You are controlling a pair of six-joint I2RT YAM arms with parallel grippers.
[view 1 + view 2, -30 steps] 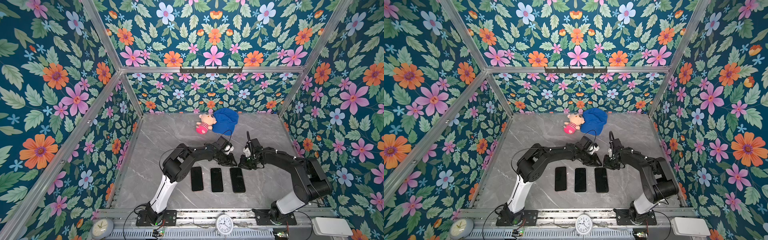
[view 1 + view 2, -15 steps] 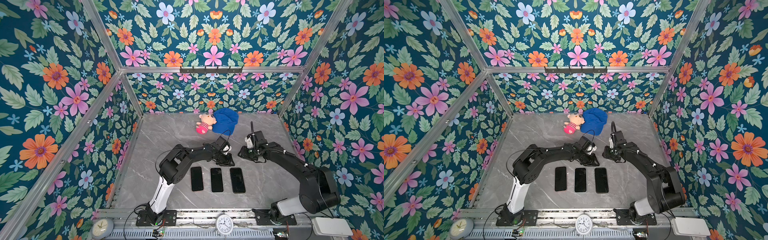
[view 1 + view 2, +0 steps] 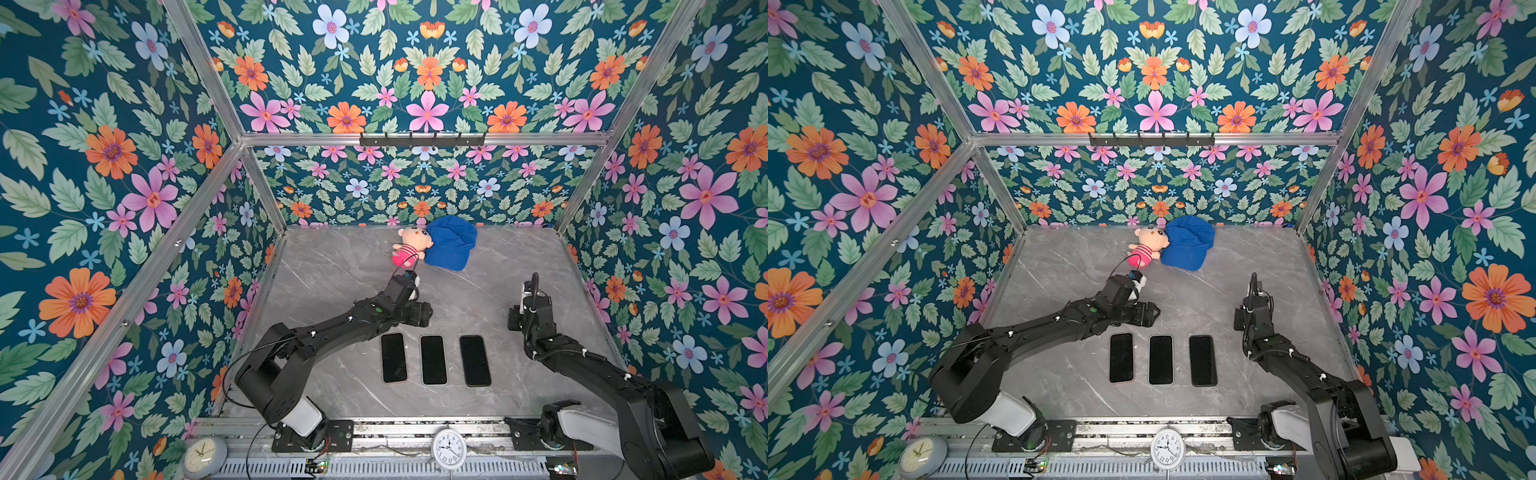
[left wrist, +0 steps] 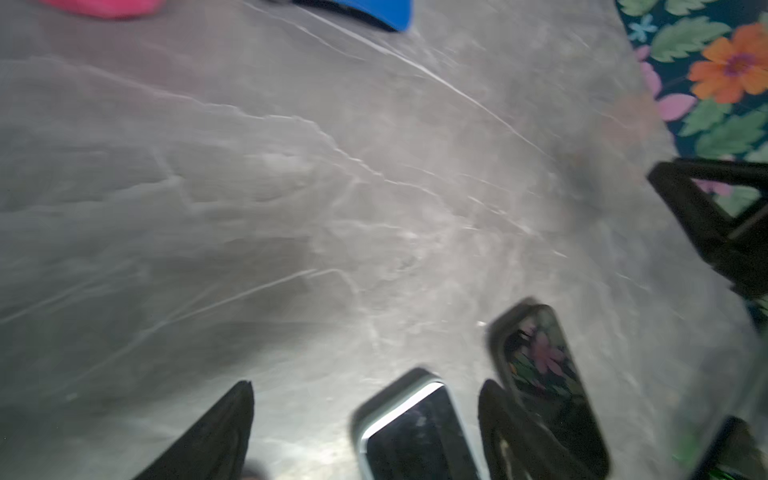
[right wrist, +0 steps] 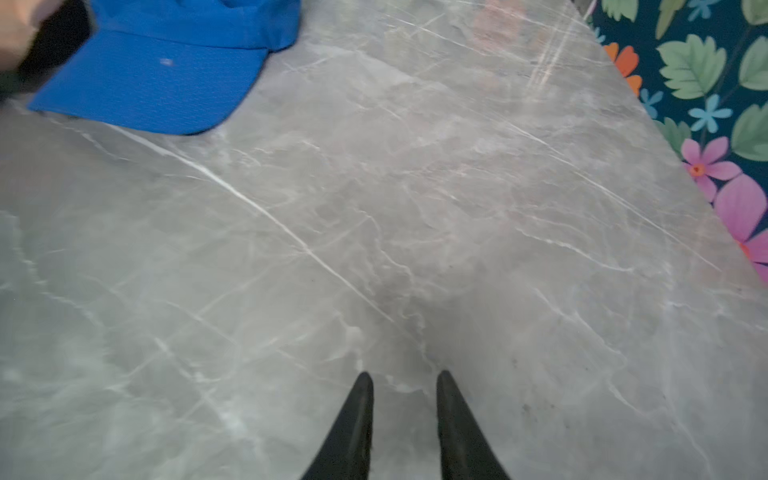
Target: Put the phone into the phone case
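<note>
The phone I cannot pick out for certain: three dark slabs lie flat on the desk (image 3: 332, 270), the left slab (image 3: 393, 357), the middle slab (image 3: 433, 360) and the right slab (image 3: 474, 360). They sit side by side in a row toward the near edge, close but apart, each with its long axis running near to far; which is phone and which is case I cannot tell. The left tool (image 3: 424, 314) hangs just beyond the far ends of the left and middle slabs, so the row lies on its near side, short ends toward it. Its fingers (image 4: 224, 428) stand wide apart with nothing between them. The right tool (image 5: 404, 376) is over bare desk, right of the row and farther back, well apart from the right slab; its jaws show only a narrow gap and grip nothing. I judge the left arm the nearer for a pick, and I would span a slab across its short width, left to right. By the far wall a plush doll (image 3: 409, 247) and a blue cap (image 3: 451, 245) lie touching.
</note>
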